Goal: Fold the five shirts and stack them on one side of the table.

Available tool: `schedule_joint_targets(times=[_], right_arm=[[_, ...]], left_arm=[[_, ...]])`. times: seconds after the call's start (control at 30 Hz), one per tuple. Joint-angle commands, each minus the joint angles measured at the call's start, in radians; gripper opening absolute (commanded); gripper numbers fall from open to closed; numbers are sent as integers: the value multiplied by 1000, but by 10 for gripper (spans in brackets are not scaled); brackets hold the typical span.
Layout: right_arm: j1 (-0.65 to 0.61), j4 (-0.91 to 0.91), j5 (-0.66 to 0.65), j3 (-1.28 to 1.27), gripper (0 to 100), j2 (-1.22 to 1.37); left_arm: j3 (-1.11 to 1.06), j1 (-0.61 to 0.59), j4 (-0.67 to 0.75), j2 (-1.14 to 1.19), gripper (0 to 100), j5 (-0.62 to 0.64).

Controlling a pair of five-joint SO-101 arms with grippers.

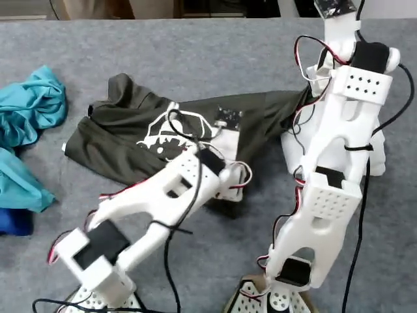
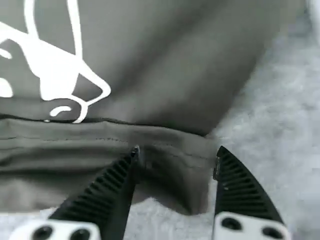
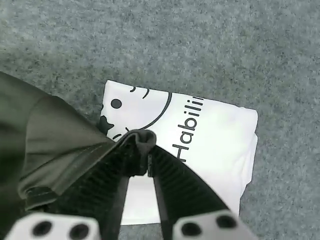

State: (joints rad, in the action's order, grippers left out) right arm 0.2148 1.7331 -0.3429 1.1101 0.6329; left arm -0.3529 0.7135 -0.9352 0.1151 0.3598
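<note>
The grey, felt-like table (image 1: 195, 52) carries a dark olive shirt (image 1: 130, 140), spread out with its white print up. A crumpled teal shirt (image 1: 29, 111) and a blue cloth (image 1: 13, 222) lie well apart from one end of the olive shirt. A folded white shirt (image 3: 215, 145) lies at the other end.

Spread shirt (image 1: 130, 143) across middle of table (image 1: 215, 52). Folded shirt (image 3: 210, 145) flat on table just right of it. Right end of spread shirt lifted over folded shirt, pinched in right gripper (image 3: 147, 150). Left gripper (image 2: 175, 160) at spread shirt's near hem, jaws apart, either side of hem fold. Crumpled shirt (image 1: 29, 111) at far left, apart from spread shirt. Bunched shirt (image 1: 13, 222) before it at left edge, touching it.
</note>
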Motion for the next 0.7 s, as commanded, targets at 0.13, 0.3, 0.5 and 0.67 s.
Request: schedule_joint_targets(times=[0.13, 0.3, 0.5, 0.67], right_arm=[[13, -15, -6, 2, 2, -56], [13, -15, -6, 2, 2, -56], [13, -18, -6, 2, 2, -56], [13, -20, -6, 2, 2, -56]], left_arm=[[226, 12, -60, 170, 225, 9], [328, 15, -149, 208, 209, 9], [408, 17, -256, 208, 115, 3], [416, 18, -296, 216, 112, 3]])
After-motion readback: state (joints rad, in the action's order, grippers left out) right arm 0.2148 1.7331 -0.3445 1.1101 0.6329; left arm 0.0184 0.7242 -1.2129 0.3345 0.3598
